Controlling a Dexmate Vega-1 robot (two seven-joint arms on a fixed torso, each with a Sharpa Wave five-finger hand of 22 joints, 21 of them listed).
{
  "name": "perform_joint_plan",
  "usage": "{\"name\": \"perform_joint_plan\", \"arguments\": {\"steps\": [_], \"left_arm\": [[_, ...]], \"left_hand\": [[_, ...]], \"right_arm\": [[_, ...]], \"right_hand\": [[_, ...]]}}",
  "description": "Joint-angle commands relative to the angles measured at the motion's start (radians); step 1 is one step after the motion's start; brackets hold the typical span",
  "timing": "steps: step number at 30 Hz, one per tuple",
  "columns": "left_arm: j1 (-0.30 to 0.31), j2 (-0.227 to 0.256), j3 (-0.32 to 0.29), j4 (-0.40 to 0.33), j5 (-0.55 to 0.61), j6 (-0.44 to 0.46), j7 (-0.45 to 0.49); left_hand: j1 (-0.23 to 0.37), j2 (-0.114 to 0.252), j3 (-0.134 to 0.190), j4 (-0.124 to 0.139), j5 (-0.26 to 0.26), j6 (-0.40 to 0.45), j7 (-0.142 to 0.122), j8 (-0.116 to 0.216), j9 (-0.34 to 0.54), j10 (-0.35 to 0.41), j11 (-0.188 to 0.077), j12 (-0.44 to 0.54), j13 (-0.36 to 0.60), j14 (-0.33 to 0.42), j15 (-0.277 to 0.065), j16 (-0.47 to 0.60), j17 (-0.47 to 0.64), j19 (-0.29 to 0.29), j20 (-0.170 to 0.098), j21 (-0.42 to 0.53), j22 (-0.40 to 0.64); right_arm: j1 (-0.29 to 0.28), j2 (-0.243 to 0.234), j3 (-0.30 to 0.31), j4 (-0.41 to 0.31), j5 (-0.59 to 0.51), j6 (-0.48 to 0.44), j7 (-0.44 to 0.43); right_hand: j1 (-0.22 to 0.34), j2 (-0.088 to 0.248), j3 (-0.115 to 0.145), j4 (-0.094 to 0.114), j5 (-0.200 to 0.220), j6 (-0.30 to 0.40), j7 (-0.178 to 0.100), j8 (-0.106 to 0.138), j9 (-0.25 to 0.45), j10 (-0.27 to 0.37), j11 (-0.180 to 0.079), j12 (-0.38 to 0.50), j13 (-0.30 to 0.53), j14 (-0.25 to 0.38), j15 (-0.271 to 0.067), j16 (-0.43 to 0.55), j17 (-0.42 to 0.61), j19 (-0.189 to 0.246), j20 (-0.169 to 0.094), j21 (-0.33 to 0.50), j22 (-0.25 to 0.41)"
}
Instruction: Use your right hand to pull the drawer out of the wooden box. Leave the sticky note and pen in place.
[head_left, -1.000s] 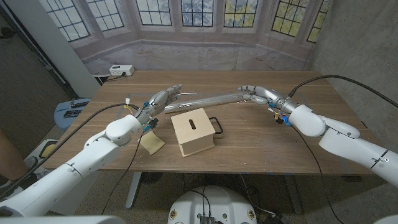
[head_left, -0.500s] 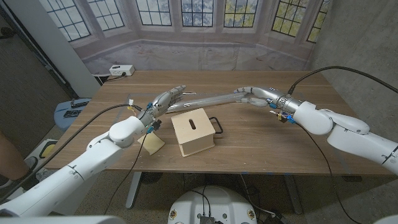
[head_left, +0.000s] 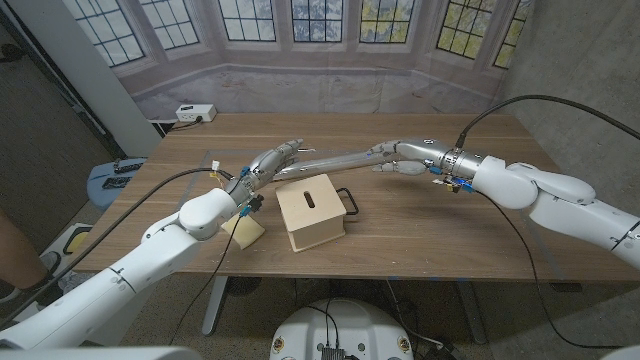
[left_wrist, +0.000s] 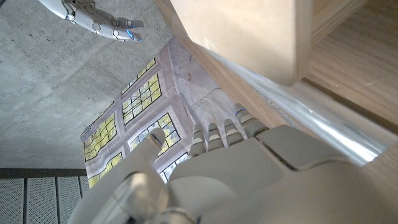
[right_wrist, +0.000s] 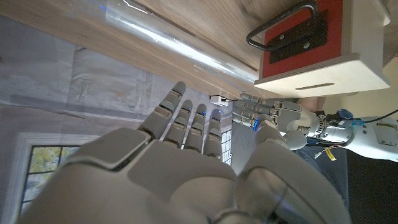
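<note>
Pulling had not begun: the drawer (head_left: 343, 201) sat fully inside the wooden box (head_left: 311, 210), its red front and black handle (right_wrist: 285, 26) flush with the box in the right wrist view. The box stood near the middle of the desk (head_left: 430, 220), toward the front edge, handle end facing the right side. The right hand (head_left: 395, 160) hovered above the desk behind the box, nearer the far edge, released, fingers extended and apart, grasping nothing and well clear of the handle. The left hand (head_left: 272, 162) was likewise released, fingers spread, just behind the box's left rear corner. A yellow sticky note pad (head_left: 244, 229) lay left of the box under the left forearm; the pen could not be identified. Remaining: reach, grasp the handle, extract. Compared with one second earlier, the right hand had shifted slightly leftward and its forearm had risen; the box, drawer and note had not moved.
</note>
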Motion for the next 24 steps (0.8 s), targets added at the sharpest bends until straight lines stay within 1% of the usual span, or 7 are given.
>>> {"name": "perform_joint_plan", "arguments": {"steps": [1, 9, 17, 24], "left_arm": [[0.031, 0.052, -0.014, -0.069, 0.051, 0.021, 0.014], [0.081, 0.105, -0.036, -0.114, 0.102, 0.004, 0.022], [0.138, 0.163, -0.071, -0.152, 0.147, -0.008, 0.028], [0.189, 0.209, -0.107, -0.176, 0.21, -0.041, 0.039]], "left_hand": [[0.007, 0.0, 0.002, -0.001, -0.003, 0.009, 0.003, -0.001, 0.006, 0.003, 0.003, -0.002, 0.003, 0.008, -0.001, 0.002, 0.002, 0.009, 0.004, 0.0, 0.005], [0.007, 0.002, 0.003, 0.002, -0.002, 0.015, 0.0, 0.0, 0.006, 0.01, 0.0, 0.0, 0.003, 0.011, -0.004, 0.003, 0.003, 0.015, 0.002, 0.003, 0.005], [0.005, 0.004, 0.004, 0.006, -0.002, 0.013, -0.002, -0.001, 0.006, 0.006, -0.003, -0.002, 0.003, 0.005, -0.008, 0.002, 0.004, 0.014, 0.0, 0.002, 0.005], [-0.006, 0.003, -0.002, 0.022, -0.003, 0.003, -0.009, -0.005, 0.006, 0.005, -0.005, -0.003, 0.003, 0.001, -0.012, 0.003, 0.008, 0.014, -0.003, 0.001, 0.005]], "right_arm": [[0.044, 0.025, -0.011, 0.016, -0.105, 0.093, 0.033], [0.033, 0.019, 0.005, -0.012, -0.163, 0.09, 0.038], [0.029, 0.024, 0.009, -0.026, -0.219, 0.089, 0.03], [0.032, 0.028, 0.01, -0.026, -0.263, 0.096, 0.012]], "right_hand": [[0.007, -0.006, -0.004, 0.0, 0.005, 0.013, -0.002, 0.005, 0.005, 0.009, 0.001, -0.004, 0.004, 0.009, -0.058, 0.007, 0.001, 0.001, -0.008, -0.003, 0.003], [0.006, -0.006, -0.006, 0.001, 0.006, 0.014, -0.004, 0.003, 0.005, 0.006, 0.0, -0.007, 0.004, 0.007, -0.059, 0.005, 0.001, -0.001, -0.009, -0.004, 0.003], [0.004, -0.007, -0.009, 0.002, 0.007, 0.012, -0.003, 0.001, 0.005, 0.002, 0.0, -0.01, 0.004, 0.006, -0.059, 0.004, 0.002, -0.001, -0.01, -0.004, 0.003], [0.003, -0.008, -0.01, 0.002, 0.007, 0.008, -0.002, -0.002, 0.005, 0.0, 0.002, -0.012, 0.004, 0.006, -0.059, 0.003, 0.002, -0.001, -0.009, -0.004, 0.003]]}}
